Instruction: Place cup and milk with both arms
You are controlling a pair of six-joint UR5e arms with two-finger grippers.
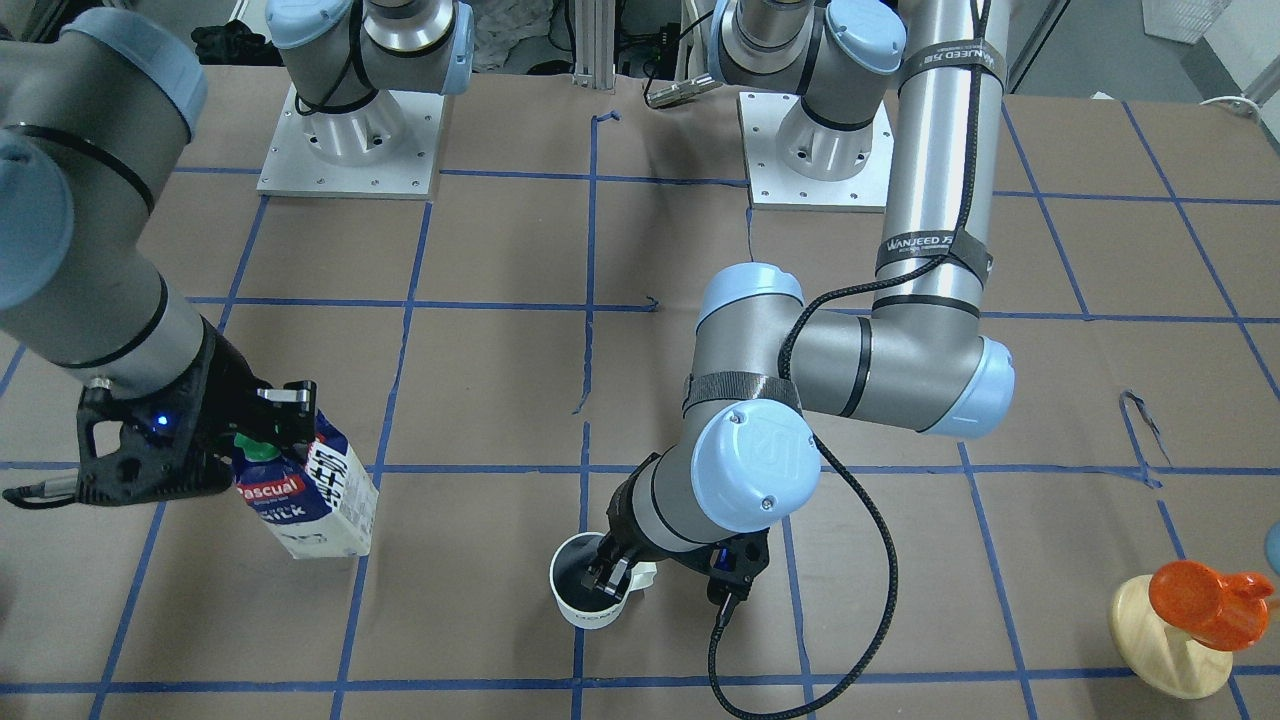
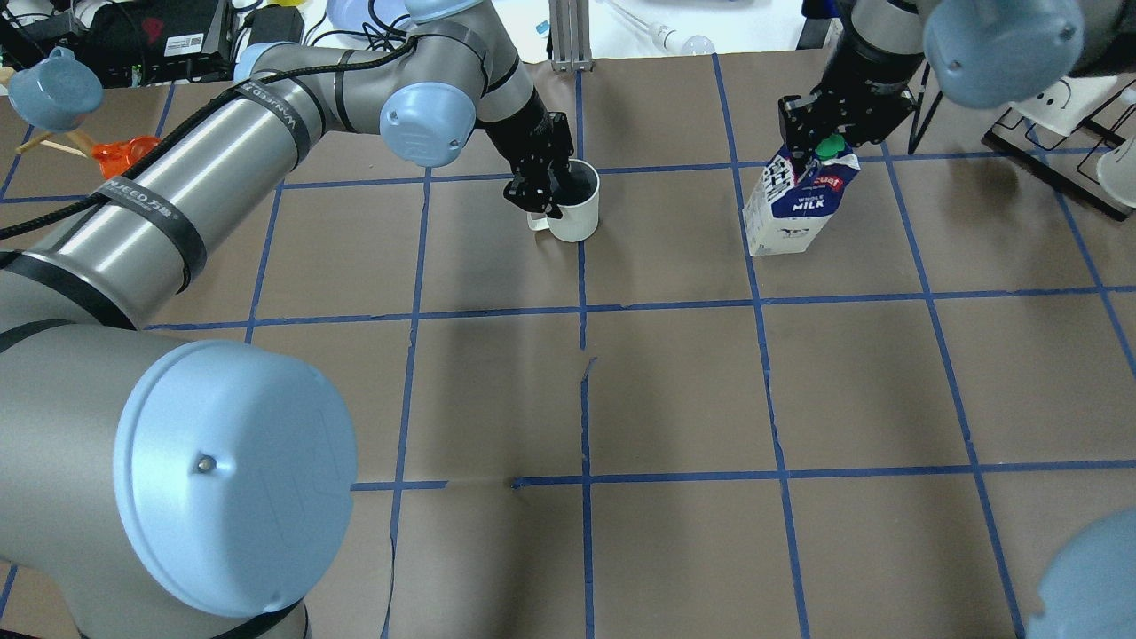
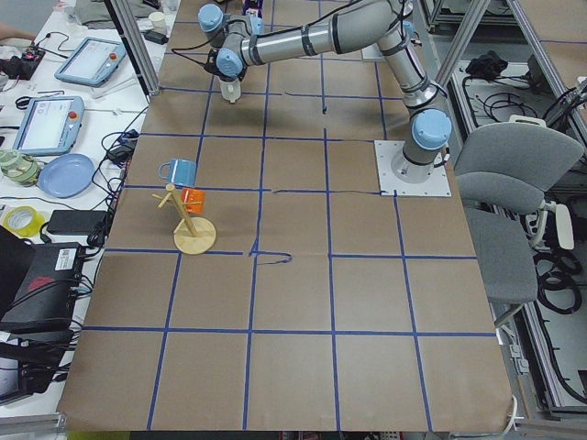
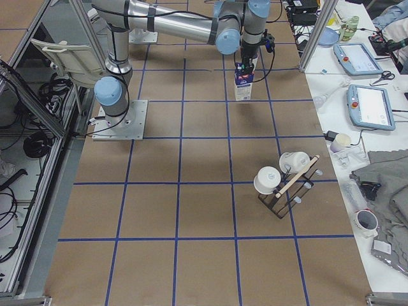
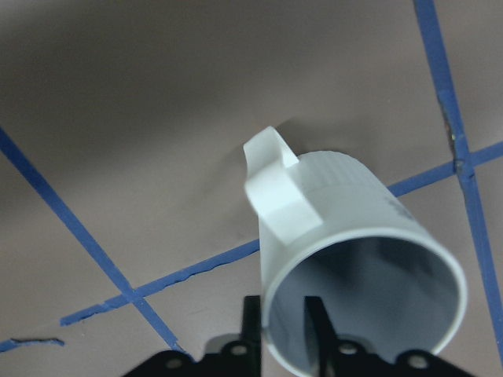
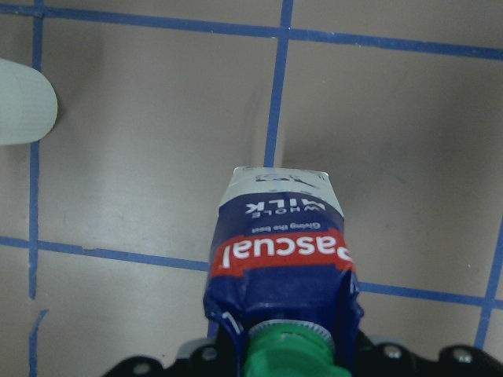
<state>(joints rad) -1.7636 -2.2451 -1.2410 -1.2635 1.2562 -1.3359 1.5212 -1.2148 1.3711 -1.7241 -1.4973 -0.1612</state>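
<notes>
- Left gripper (image 5: 283, 338): opening around the wall of the cup (image 5: 357, 236), just beside the handle (image 5: 271, 177). One finger is inside the rim and one outside, with only ceramic in the gap.
- Cup is white outside and dark inside, mouth up. It is at a crossing of blue tape lines near the table's mid-line, on the side away from the robot. Cannot tell whether its base touches the paper.
- Over to the robot's right, the right gripper (image 2: 825, 138) is closed on the gabled top of the milk (image 2: 799, 209), with a finger on either side of the green cap (image 6: 287, 353).
- Milk reads upright in the right side view, red label and "MILK" text facing the robot's right. Its base is held up off the paper. It is one grid cell over from the cup, well apart, in the same row.
- Table (image 2: 674, 382): brown paper with a blue tape grid.
- Farther out, at the robot's left end, a wooden mug tree (image 3: 194, 240) carries an orange mug (image 3: 193, 196) and a blue mug (image 3: 179, 171).
- At the robot's right end, a black rack (image 4: 280, 197) holds white mugs (image 4: 266, 180).
- Farthest back, both arms are bolted to silver base plates (image 1: 350, 175).
</notes>
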